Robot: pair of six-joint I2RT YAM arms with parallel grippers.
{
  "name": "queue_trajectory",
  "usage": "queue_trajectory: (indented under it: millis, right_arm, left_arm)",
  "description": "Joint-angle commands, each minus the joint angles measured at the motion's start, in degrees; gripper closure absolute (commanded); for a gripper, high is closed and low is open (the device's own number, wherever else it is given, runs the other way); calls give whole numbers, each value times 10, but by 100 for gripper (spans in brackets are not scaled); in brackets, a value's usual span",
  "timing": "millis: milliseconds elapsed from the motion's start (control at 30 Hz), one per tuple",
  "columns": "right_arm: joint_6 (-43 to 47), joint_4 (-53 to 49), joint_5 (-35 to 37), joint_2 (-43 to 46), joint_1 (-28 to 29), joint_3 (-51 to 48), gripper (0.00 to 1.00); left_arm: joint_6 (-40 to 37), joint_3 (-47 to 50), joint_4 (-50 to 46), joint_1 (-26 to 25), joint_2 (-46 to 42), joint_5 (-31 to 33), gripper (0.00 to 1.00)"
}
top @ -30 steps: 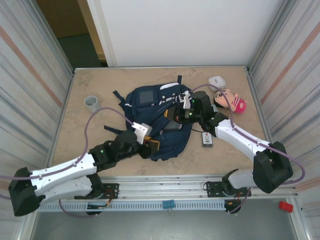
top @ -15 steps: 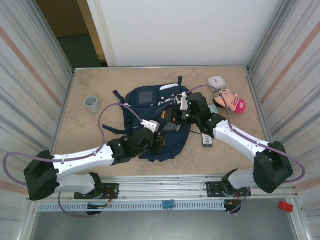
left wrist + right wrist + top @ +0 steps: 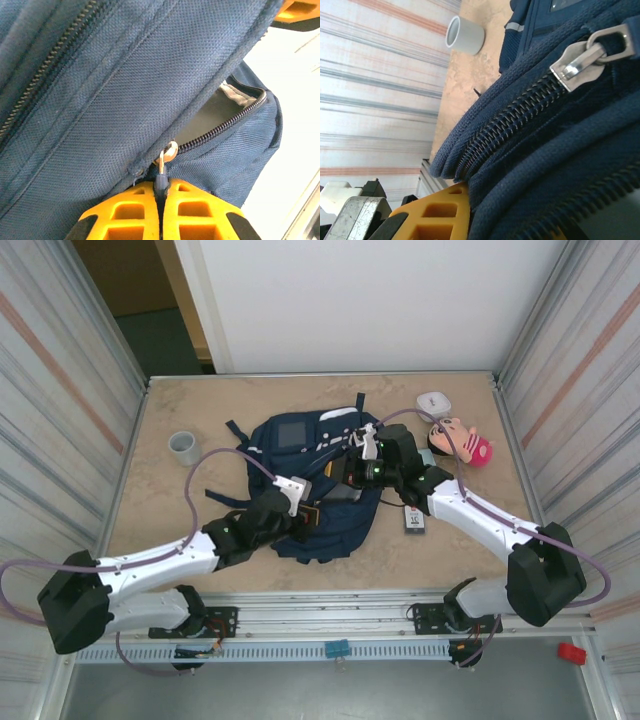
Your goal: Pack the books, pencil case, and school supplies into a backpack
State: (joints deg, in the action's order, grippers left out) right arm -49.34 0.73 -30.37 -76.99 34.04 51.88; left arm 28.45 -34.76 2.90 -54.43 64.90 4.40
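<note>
The left claw (image 3: 161, 186) is pinched tight on the little zip tab (image 3: 160, 176) of the blue backpack (image 3: 100, 90), which lies in the middle of the table (image 3: 230, 400), while the right claw (image 3: 348, 480) squeezes its open edge.

On the marbled worktop (image 3: 200, 400), a grey cup (image 3: 184, 447) stands upright at ten o'clock. A white rounded case (image 3: 434, 401) and a pink-clothed doll (image 3: 462, 441) lie near two o'clock.

I see bare tan tabletop (image 3: 200, 405) around the small grey cup (image 3: 184, 447). Pink-clothed doll (image 3: 465, 443) and black labelled box (image 3: 414, 519) crowd the right.
</note>
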Motion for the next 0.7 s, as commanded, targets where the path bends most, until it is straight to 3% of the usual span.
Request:
queue_trajectory:
  millis: [0, 167, 233, 367, 467, 667]
  right_arm:
    - [11, 25, -33, 23, 1, 27, 79]
    - [-59, 139, -10, 30, 33, -49, 47]
    - [-65, 157, 25, 28, 54, -67, 46]
    - [-60, 160, 50, 10, 67, -66, 72]
    - [-40, 127, 40, 16, 48, -56, 86]
    - [7, 33, -44, 44, -43, -29, 94]
  left_arm:
    - [-26, 9, 49, 21, -21, -52, 100]
    - [-36, 18, 96, 27, -18, -107, 100]
    - [-35, 17, 110, 27, -8, -125, 100]
    - [-35, 4, 96, 26, 7, -137, 100]
    - [-33, 7, 62, 27, -8, -99, 100]
    - [-36, 49, 14, 52, -68, -74, 100]
